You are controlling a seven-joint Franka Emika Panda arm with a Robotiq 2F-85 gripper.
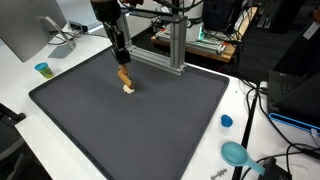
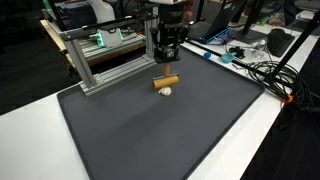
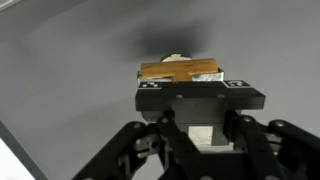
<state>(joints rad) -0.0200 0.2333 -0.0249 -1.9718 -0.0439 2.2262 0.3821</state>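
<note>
The dark mat (image 1: 150,125) on the counter (image 1: 25,85) lies open across its near and middle stretches. A wooden roller is held toward the far edge, and an aluminium frame (image 1: 182,48) close behind it walls off that side. Cables (image 2: 262,72) crowd one flank. A blue cap (image 1: 226,121) and a teal scoop (image 1: 236,153) lie off the mat.

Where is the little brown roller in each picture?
In an exterior view: the brown roller is held upper left of the middle, just below the gripper.
In an exterior view: the brown roller is held near the top middle, under the gripper.
Wrist view: the brown roller is in the middle, just above the gripper's black body.
Shared landmark: the dark grey mat lies beneath it everywhere.
</note>
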